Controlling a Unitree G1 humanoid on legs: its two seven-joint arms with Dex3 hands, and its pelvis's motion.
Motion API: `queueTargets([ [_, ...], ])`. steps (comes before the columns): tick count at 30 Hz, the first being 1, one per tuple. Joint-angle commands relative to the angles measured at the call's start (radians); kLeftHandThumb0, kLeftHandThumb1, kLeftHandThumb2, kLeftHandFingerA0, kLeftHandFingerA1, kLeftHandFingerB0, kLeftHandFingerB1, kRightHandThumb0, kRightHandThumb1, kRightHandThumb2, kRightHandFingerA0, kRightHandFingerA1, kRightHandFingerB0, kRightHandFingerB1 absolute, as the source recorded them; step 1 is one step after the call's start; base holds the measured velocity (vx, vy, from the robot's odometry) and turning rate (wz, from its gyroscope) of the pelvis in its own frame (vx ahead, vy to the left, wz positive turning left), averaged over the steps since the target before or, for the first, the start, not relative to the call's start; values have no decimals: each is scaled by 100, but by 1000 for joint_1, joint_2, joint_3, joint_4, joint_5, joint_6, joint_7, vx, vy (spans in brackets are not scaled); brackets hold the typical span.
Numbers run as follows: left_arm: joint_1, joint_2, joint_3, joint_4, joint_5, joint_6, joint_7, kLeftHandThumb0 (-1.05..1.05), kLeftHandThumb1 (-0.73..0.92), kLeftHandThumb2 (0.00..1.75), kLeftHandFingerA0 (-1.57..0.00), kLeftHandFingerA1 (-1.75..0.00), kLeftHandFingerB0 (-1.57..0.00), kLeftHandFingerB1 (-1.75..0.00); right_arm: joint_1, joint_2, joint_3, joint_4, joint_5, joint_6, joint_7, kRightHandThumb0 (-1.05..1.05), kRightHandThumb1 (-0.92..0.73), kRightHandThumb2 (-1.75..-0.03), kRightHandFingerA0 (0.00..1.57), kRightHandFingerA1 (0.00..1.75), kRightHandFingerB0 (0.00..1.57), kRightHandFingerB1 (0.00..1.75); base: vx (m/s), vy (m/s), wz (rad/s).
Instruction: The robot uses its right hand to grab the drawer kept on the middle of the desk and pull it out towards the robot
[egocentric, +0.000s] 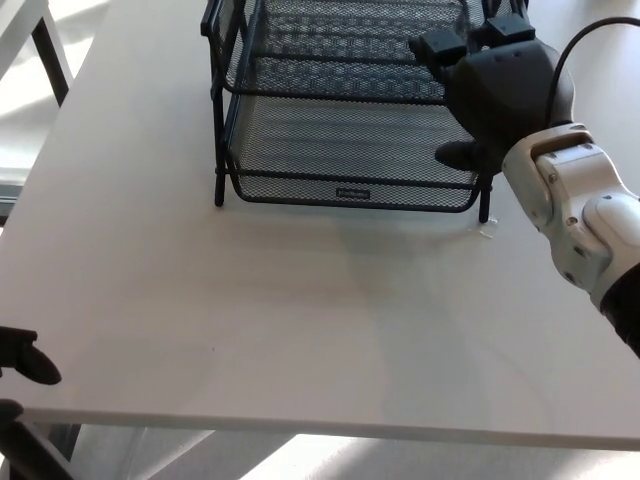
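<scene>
The right hand (497, 90) hovers at the right end of the black mesh drawer (350, 150), fingers (440, 45) spread and holding nothing (thumb low by the lower tray). The drawer sits mid-surface (300, 320), toward the far edge.

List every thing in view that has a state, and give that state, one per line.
Bottom mesh drawer: sitting in the rack, front edge just past the frame legs.
Black wire rack: upright on the white desk.
Right hand: at the rack's right front corner, fingers over the upper tier; grip unclear.
Left hand: only a tip shows, at the desk's left edge.
</scene>
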Motion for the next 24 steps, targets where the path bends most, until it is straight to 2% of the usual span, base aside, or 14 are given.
queueTargets([
  [1,-2,13,3,0,14,-20,-13,-26,58,57,-75,-89,-81,-63,-59,29,37,106,-68,-2,-220,-58,-53,-56,34,50,26,36,0,0,0],
  [2,-2,14,3,-3,12,-13,-19,-26,58,57,-74,-85,-80,-62,-62,29,42,116,-74,-8,-245,-59,-41,-82,52,70,28,49,0,0,0],
  [3,-3,16,3,-7,8,-3,-27,-26,58,57,-74,-85,-80,-62,-65,28,50,130,-82,-15,-281,-59,-41,-82,52,70,28,49,0,0,0],
  [4,-2,18,4,-9,16,-6,-22,-26,58,57,-74,-84,-80,-62,-70,25,61,147,-93,-27,-321,-57,-52,-56,65,89,39,39,0,0,0],
  [5,-7,19,2,-11,14,2,-29,-25,58,57,-75,-83,-80,-61,-77,18,69,159,-98,-35,-328,-57,-54,-57,67,107,38,40,0,0,0],
  [7,-15,22,1,1,12,-10,-27,-24,58,57,-75,-82,-80,-61,-91,9,90,191,-113,-67,-384,-48,-52,-57,83,125,46,43,0,0,0],
  [11,-25,26,1,8,20,-19,-22,-24,57,57,-76,-85,-81,-61,-102,4,104,218,-112,-76,-399,-45,-55,-58,83,126,47,43,0,0,0],
  [13,-34,28,1,6,19,-13,-25,-24,57,57,-75,-86,-81,-62,-106,-4,109,225,-109,-97,-423,-46,-53,-59,84,133,53,44,0,0,0],
  [14,-35,26,0,8,12,-12,-29,-24,57,56,-76,-88,-81,-63,-106,-17,122,235,-112,-144,-450,-46,-53,-58,88,138,59,48,0,0,0],
  [16,-35,28,1,7,19,-14,-25,-24,57,56,-76,-87,-81,-62,-109,-21,130,247,-111,-163,-455,-45,-52,-58,89,139,61,50,0,0,0],
  [17,-37,28,0,13,19,-20,-24,-24,57,56,-75,-88,-81,-63,-110,-19,134,257,-111,-166,-472,-45,-53,-56,92,146,75,49,0,0,0],
  [19,-41,28,-2,21,18,-28,-22,-24,57,56,-75,-88,-81,-63,-112,-15,141,275,-110,-170,-498,-45,-53,-56,92,146,75,49,0,0,0],
  [20,-40,29,-2,19,17,-24,-25,-24,58,57,-74,-88,-80,-63,-115,-17,149,280,-116,-169,-507,-45,-54,-56,91,152,89,54,0,0,0],
  [24,-42,28,-1,20,16,-30,-23,-24,57,56,-75,-88,-81,-64,-124,-14,165,306,-121,-171,-542,-42,-53,-56,90,157,94,67,0,0,0],
])
